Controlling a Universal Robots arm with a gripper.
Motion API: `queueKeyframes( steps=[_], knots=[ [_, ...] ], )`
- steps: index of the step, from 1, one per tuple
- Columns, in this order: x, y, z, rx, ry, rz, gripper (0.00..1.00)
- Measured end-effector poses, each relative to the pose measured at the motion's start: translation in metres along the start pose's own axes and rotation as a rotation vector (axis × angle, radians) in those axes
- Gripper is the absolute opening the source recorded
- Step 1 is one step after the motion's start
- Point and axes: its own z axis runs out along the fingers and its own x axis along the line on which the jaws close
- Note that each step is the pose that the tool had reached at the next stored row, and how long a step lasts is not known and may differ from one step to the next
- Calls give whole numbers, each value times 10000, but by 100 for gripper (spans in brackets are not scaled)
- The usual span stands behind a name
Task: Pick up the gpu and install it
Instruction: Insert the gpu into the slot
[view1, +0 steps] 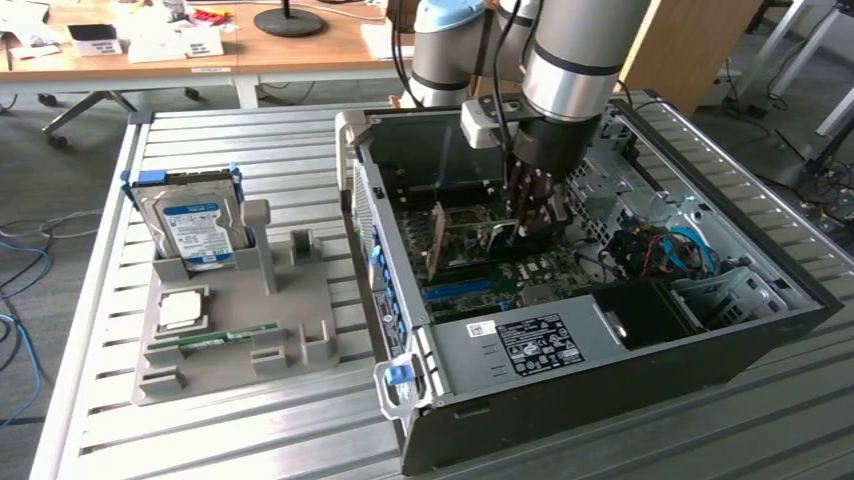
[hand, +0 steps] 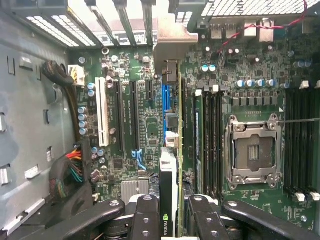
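Plainly the gpu (hand: 169, 175) is down inside the open computer case (view1: 694, 350), standing on edge between the fingers (hand: 145, 217), which pinch it across its two flat sides near one end; its long axis runs straight away from the fingers toward the slotted rear wall of the case, where its metal bracket (hand: 172, 47) lies; that axis lines up with the blue slot (hand: 166, 97) on the motherboard (hand: 250, 65), so in the wrist view the card sits directly over the slot, parallel to the white slot (hand: 103, 112) on one side and to the memory slots (hand: 212, 145) and CPU socket (hand: 252, 152) on the other; the card's contact edge and its meeting with the slot are hidden beneath its own body, so I cannot tell whether it is seated, touching or just above; in the exterior view the arm (view1: 574, 60) covers only the gripped end of the card; outside the case, well apart on the counter (view1: 267, 445), a hard drive (view1: 194, 225) stands in a grey holder (view1: 300, 300).
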Motion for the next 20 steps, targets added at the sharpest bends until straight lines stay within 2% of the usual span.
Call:
queueKeyframes(
  steps=[5, 20],
  knots=[
    [3, 51, 14, 8, -2, 1, 27],
    [4, 55, 77, 6, 1, 0, 27]
  ],
)
